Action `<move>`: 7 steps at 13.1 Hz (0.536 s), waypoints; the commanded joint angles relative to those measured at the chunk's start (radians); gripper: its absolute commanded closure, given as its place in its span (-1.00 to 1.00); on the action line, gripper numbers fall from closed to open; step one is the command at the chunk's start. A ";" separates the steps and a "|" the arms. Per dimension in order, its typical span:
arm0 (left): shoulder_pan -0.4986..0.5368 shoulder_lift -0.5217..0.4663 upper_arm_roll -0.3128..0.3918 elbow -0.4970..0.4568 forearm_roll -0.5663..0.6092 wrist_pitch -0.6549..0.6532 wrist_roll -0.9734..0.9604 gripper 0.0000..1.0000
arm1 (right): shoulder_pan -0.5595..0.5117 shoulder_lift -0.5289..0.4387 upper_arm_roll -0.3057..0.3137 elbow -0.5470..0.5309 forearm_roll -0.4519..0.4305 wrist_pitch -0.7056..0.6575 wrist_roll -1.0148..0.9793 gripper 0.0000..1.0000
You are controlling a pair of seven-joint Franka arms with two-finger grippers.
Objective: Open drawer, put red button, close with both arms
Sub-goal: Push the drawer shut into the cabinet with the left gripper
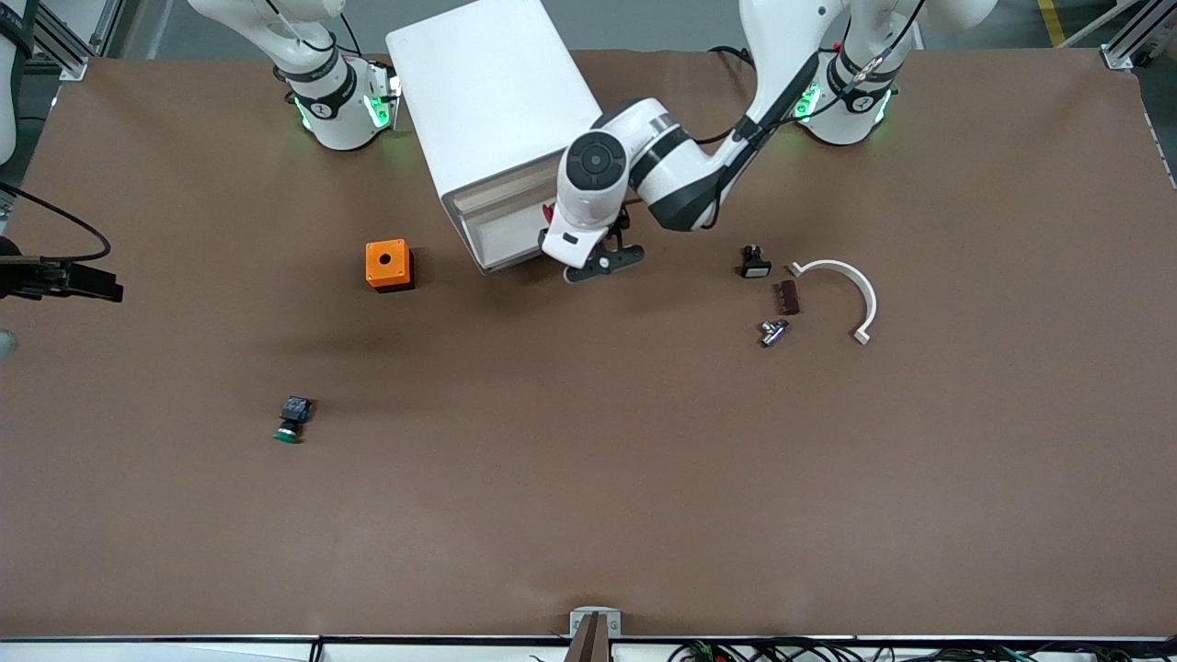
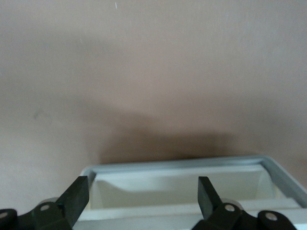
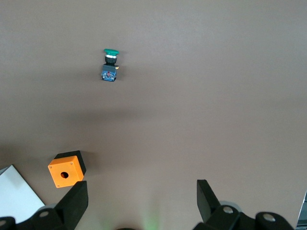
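Left gripper (image 1: 602,265) hangs wide open over the front rim of the open drawer (image 2: 182,165). Of the red button (image 1: 548,213), only a sliver shows at the drawer, beside that wrist. Right gripper (image 3: 142,201) waits, jaws wide, high over the table near the orange box (image 1: 387,265) and green button (image 1: 292,420).

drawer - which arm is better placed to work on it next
Left. The left gripper hangs open right at the drawer front of the white cabinet, its wrist view looking into it. The right gripper, open, sits high off to the side of the orange box, away from the drawer.
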 commanded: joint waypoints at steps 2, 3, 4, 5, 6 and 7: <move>-0.047 0.001 -0.015 0.005 -0.027 -0.007 -0.075 -1.00 | -0.004 0.005 0.000 0.061 -0.005 -0.014 -0.006 -1.00; -0.047 0.004 -0.023 0.005 -0.070 -0.007 -0.074 -1.00 | -0.006 0.002 -0.003 0.072 0.028 -0.015 -0.004 -1.00; -0.047 0.010 -0.030 0.005 -0.101 -0.007 -0.077 -1.00 | -0.010 -0.001 -0.009 0.073 0.059 -0.017 -0.007 -1.00; -0.049 0.009 -0.032 0.005 -0.110 -0.009 -0.078 -1.00 | -0.029 -0.004 -0.009 0.075 0.085 -0.018 -0.010 -1.00; -0.049 0.009 -0.032 0.005 -0.110 -0.009 -0.078 -1.00 | -0.056 -0.004 -0.009 0.076 0.119 -0.017 -0.013 -1.00; -0.047 0.009 -0.032 0.006 -0.110 -0.009 -0.078 -1.00 | -0.069 -0.006 -0.006 0.076 0.133 -0.017 -0.016 -1.00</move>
